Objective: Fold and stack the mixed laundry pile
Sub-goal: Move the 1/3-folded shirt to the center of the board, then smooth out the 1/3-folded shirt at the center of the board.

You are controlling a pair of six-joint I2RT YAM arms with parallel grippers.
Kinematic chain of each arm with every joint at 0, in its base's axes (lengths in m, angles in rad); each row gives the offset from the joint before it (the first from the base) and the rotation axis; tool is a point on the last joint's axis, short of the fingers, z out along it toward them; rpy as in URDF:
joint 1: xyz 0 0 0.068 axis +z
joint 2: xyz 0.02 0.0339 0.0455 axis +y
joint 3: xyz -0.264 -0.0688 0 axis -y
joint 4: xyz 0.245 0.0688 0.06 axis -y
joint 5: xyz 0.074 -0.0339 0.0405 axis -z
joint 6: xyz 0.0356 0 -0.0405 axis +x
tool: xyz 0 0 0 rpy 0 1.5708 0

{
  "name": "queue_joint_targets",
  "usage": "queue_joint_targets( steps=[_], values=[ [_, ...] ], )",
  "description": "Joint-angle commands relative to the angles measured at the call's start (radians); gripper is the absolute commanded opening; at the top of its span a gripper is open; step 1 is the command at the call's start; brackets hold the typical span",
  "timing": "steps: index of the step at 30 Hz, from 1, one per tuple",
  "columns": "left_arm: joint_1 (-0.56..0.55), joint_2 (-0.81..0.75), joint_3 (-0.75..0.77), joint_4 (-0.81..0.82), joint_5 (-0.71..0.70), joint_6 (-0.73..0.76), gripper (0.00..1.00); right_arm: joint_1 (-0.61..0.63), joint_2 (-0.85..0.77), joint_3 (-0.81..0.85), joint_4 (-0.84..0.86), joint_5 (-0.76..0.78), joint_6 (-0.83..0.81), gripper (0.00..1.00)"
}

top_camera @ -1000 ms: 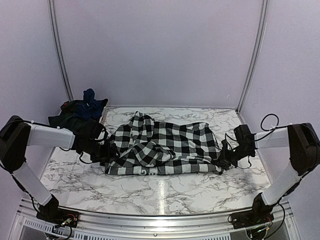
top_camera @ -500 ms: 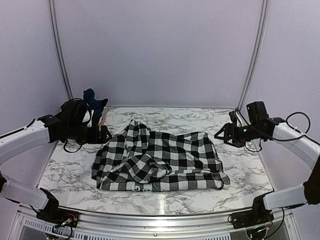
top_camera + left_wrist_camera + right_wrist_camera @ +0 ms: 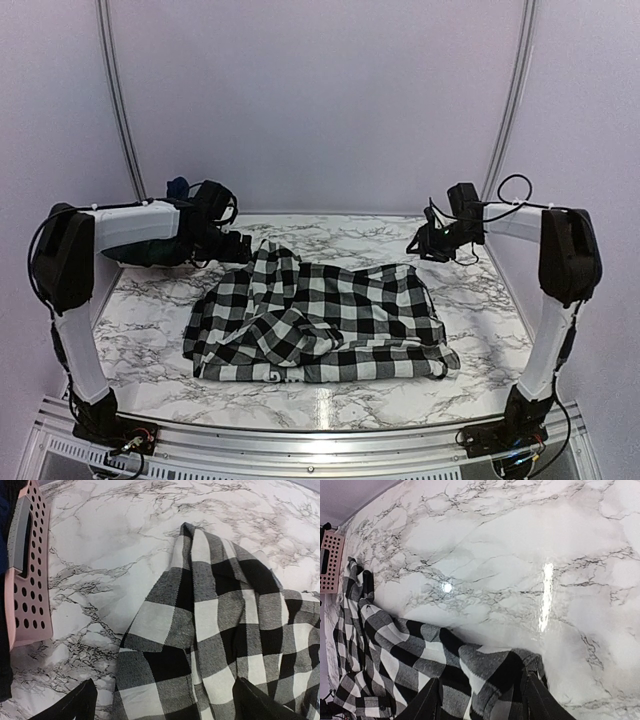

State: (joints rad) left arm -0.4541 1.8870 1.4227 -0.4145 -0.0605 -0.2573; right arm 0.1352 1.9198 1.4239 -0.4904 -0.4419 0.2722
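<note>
Cloth: checked shirt (image 3: 320,320) spread mid-tabletop (image 3: 330,398)
Room: bare marble along near edge
Claws: left gripper (image 3: 243,247) wide, empty; right gripper (image 3: 418,245) part-spread, empty

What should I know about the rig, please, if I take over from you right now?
Left gripper: open, empty, hovering by the far left edge of the checked shirt.
Right gripper: open, empty, hovering by the shirt's far right corner.
Shirt: spread on the marble table, creased and partly doubled over, not neatly folded.
Dark garments: heaped at the far left by the pink basket, unfolded.
Done: shirt laid out; nothing stacked.
Left: finish folding the shirt, fold the dark garments, stack everything.
</note>
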Motion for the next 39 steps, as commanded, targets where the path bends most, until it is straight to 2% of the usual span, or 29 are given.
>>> queue_joint_targets(
  steps=[1,6,8,12,13,14,20,26,29,32,37,39],
  values=[
    [0.020,0.088,0.068,-0.041,0.025,0.001,0.97,-0.003,0.101,0.073,-0.037,-0.055,-0.002,0.50],
    [0.021,0.142,0.061,-0.045,0.056,0.003,0.99,-0.003,0.110,0.014,0.008,-0.128,0.051,0.55],
    [0.022,0.154,0.044,-0.045,0.044,0.012,0.99,-0.002,0.117,-0.002,0.026,-0.153,0.062,0.51],
    [0.022,0.174,0.015,-0.057,0.037,0.031,0.90,-0.015,0.108,-0.017,0.045,-0.156,0.066,0.09],
    [0.022,0.175,0.009,-0.061,0.028,0.035,0.86,-0.026,0.095,-0.025,0.050,-0.152,0.069,0.03],
    [0.022,0.176,0.002,-0.066,0.019,0.038,0.83,-0.039,0.069,-0.037,0.054,-0.144,0.070,0.00],
    [0.035,0.179,-0.047,-0.083,-0.019,0.046,0.65,-0.124,-0.059,-0.120,0.077,-0.055,0.053,0.00],
    [0.049,0.205,-0.041,-0.082,-0.014,0.052,0.58,-0.155,0.062,-0.101,0.122,-0.084,0.066,0.00],
    [0.049,0.210,-0.014,-0.083,0.002,0.061,0.59,-0.157,0.133,-0.044,0.112,-0.083,0.063,0.14],
    [0.048,0.156,0.004,-0.072,0.027,0.067,0.65,-0.157,0.143,0.027,0.042,-0.030,0.032,0.31],
    [0.046,-0.046,-0.012,-0.040,0.134,0.097,0.81,-0.153,-0.012,0.065,-0.072,0.054,-0.046,0.60],
    [0.040,-0.123,-0.044,-0.035,0.205,0.126,0.87,-0.140,-0.093,0.038,-0.094,0.028,-0.077,0.63]
  ],
)
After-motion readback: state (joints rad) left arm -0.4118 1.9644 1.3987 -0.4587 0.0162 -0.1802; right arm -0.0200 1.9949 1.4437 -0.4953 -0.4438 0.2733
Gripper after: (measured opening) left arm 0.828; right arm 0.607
